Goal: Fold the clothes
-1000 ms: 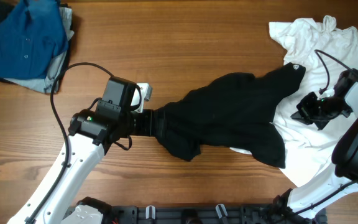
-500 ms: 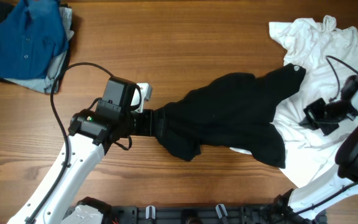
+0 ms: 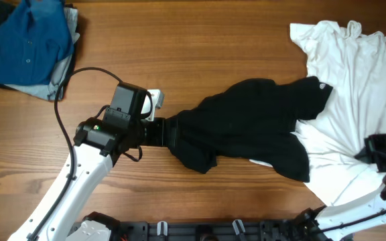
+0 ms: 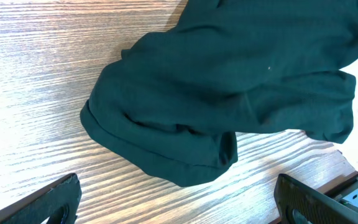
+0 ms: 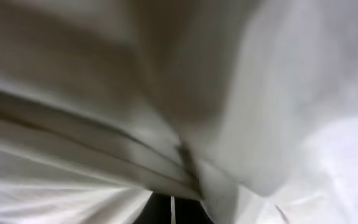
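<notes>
The clothes, a black T-shirt (image 3: 246,127), lie crumpled across the middle of the table, with one sleeve resting on the white T-shirt (image 3: 354,73). My left gripper (image 3: 169,134) sits at the garment's left end. In the left wrist view the black T-shirt (image 4: 229,81) bunches just ahead of my left gripper (image 4: 179,202), which is open with bare wood between its fingers (image 4: 51,199). My right gripper (image 3: 371,146) is near the right edge, shut on a pinch of the white T-shirt (image 5: 166,93). Creases run toward my right gripper (image 5: 173,211).
A blue buttoned shirt (image 3: 29,43) lies on a grey garment at the far left corner. The left arm's black cable (image 3: 66,100) loops over the wood. The arm bases and a black rail (image 3: 200,231) line the front edge.
My right gripper has moved down and right toward the table's edge, pulling white fabric taut with it. The black sleeve shifted slightly. The left arm has not moved.
</notes>
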Controlling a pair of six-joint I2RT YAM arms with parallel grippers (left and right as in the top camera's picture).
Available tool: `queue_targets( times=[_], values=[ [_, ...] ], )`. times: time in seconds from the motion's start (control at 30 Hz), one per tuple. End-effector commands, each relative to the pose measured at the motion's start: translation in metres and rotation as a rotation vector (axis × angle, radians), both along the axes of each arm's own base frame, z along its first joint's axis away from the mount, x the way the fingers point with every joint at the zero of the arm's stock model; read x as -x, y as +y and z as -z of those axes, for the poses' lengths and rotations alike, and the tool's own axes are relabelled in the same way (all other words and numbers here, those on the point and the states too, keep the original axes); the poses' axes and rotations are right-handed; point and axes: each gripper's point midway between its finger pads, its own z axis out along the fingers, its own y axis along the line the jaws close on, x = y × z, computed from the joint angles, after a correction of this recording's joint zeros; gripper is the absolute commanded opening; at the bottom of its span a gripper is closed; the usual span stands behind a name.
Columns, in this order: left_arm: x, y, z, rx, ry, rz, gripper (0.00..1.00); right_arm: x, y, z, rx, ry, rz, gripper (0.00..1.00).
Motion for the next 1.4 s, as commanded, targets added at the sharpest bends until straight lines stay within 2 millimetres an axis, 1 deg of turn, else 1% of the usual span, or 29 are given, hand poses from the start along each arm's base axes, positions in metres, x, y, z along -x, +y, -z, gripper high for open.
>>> queue_targets(
  times=[0.0,0.1,0.2,0.4,0.53,0.63,0.7,0.77,0.9,0.93,1.03,1.07,1.17,1.2,1.23,1.3,1.33,1.37],
  values=[
    [0.000,-0.004,-0.005,0.015,-0.006,0.009,1.00,0.033,-0.019,0.006,0.057,0.131,0.092,0.04],
    [0.000,-0.004,-0.004,0.015,-0.006,0.009,1.00,0.044,-0.025,0.006,0.076,0.174,0.134,0.04],
    [0.000,-0.004,-0.004,0.015,-0.006,0.009,1.00,0.049,-0.032,0.005,0.082,0.172,0.176,0.04],
    [0.000,-0.004,-0.004,0.015,-0.006,0.009,1.00,0.063,-0.053,-0.002,0.091,0.152,0.263,0.04],
    [-0.001,-0.004,-0.005,0.016,-0.009,0.009,1.00,0.060,-0.054,-0.002,0.070,0.111,0.285,0.04],
    [-0.003,-0.005,-0.006,0.020,-0.020,0.009,1.00,0.044,-0.048,-0.003,0.051,0.050,0.239,0.04],
    [-0.005,-0.006,-0.007,0.024,-0.030,0.009,1.00,0.030,-0.041,-0.004,0.034,0.018,0.194,0.08],
    [-0.008,-0.007,-0.009,0.029,-0.042,0.009,1.00,0.014,-0.029,-0.004,0.035,0.013,0.119,0.21],
    [-0.011,-0.008,-0.011,0.036,-0.059,0.009,1.00,-0.014,-0.003,-0.004,0.038,0.018,-0.017,0.37],
    [-0.011,-0.008,-0.011,0.036,-0.059,0.009,1.00,-0.020,0.003,-0.004,0.037,0.018,-0.043,0.39],
    [-0.011,-0.008,-0.011,0.035,-0.058,0.009,1.00,-0.040,0.027,-0.004,0.036,0.017,-0.146,0.40],
    [-0.011,-0.008,-0.011,0.035,-0.058,0.009,1.00,-0.049,0.038,-0.004,0.038,0.016,-0.193,0.40],
    [-0.011,-0.008,-0.011,0.035,-0.058,0.009,1.00,-0.067,0.067,-0.004,0.038,0.013,-0.305,0.42],
    [-0.011,-0.008,-0.011,0.035,-0.058,0.009,1.00,-0.072,0.076,-0.004,0.039,0.012,-0.341,0.45],
    [-0.011,-0.008,-0.011,0.035,-0.058,0.009,1.00,-0.075,0.082,-0.004,0.040,0.010,-0.367,0.52],
    [-0.010,-0.008,-0.010,0.034,-0.054,0.009,1.00,-0.085,0.100,-0.004,0.035,-0.005,-0.422,0.56],
    [-0.010,-0.007,-0.010,0.033,-0.050,0.009,1.00,-0.090,0.107,-0.004,0.036,-0.015,-0.448,0.62],
    [-0.009,-0.007,-0.009,0.031,-0.046,0.008,1.00,-0.093,0.112,-0.004,0.037,-0.017,-0.466,0.64]
  ],
)
